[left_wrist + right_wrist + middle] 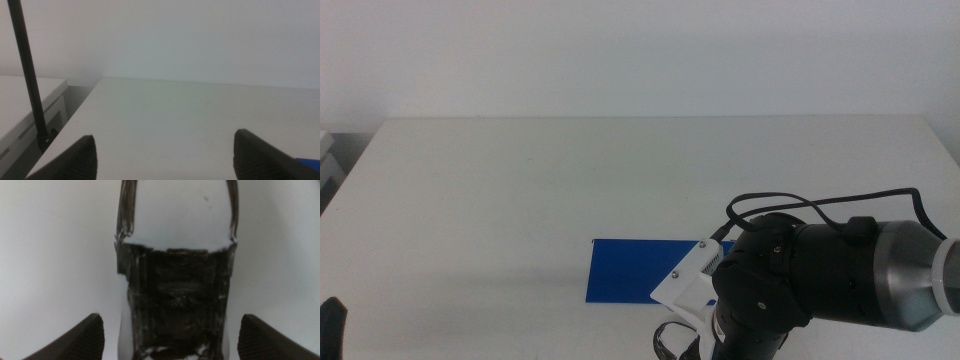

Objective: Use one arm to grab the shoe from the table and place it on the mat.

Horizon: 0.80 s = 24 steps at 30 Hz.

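Fig.: early stage, nothing delivered yet. In the middle view you see the right arm (820, 275) reaching in from the right, bent down over the near edge of the table (620, 170); its bulk covers the near-right corner of the mat (635, 270), which lies flat and bare as far as it shows.

Right wrist view: you look straight down on the shoe (175, 295), white w/ black mottled upper, lying on the white tabletop directly between the jaws of the right gripper (172, 335). Jaws stand wide apart, one either side of the shoe, not touching it. Shoe itself is partly hidden behind the arm in the middle view, so its exact spot rel. to the mat can't be told; it appears to sit just beside the mat's near-right end.

Left gripper (162, 155) waits at the near-left of the table, jaws apart, nothing between them.

Done: approach and alignment over the shoe, by your judgement. Left: clamp, lift, carry to the mat, release.
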Motion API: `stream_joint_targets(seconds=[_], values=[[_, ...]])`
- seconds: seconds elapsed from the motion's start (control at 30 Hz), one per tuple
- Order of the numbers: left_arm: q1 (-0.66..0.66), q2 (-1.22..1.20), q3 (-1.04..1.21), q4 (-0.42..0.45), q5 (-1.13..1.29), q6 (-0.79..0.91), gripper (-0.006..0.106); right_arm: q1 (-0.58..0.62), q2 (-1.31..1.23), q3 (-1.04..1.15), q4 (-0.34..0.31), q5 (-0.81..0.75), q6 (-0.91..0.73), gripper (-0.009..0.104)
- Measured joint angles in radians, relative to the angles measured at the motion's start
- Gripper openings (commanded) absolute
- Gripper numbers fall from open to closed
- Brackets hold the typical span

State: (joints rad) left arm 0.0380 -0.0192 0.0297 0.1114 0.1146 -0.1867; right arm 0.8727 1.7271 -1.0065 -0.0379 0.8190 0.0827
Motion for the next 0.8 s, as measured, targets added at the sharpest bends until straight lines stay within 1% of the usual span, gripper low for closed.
stream_joint_targets(seconds=[0.07,0.17,0.27,0.3,0.33,0.5,0.67,0.8], values=[[0.000,0.000,0.000,0.000,0.000,0.000,0.094,0.000,0.000,0.000,-0.001,-0.001,0.009,0.066],[0.000,0.000,0.000,0.000,0.000,0.000,0.094,0.000,0.000,0.000,-0.003,-0.001,0.012,0.044],[0.000,0.000,0.000,0.000,0.000,0.000,0.094,0.000,0.000,-0.001,-0.003,-0.001,0.017,0.018],[0.000,0.000,0.000,0.000,0.000,0.000,0.094,0.000,0.000,-0.001,-0.003,-0.001,0.018,0.002],[0.000,0.000,0.000,0.000,0.000,0.000,0.094,0.000,0.000,-0.001,-0.003,0.003,0.019,-0.004],[0.000,0.000,0.000,0.000,0.000,0.000,0.094,0.000,-0.007,-0.023,-0.003,0.073,0.023,-0.004],[0.000,0.000,0.000,0.000,0.000,0.000,0.094,0.000,-0.042,-0.114,-0.006,0.153,0.030,-0.004],[0.000,0.000,0.000,0.000,0.000,0.000,0.094,-0.003,-0.041,-0.204,-0.036,0.197,0.025,-0.004]])
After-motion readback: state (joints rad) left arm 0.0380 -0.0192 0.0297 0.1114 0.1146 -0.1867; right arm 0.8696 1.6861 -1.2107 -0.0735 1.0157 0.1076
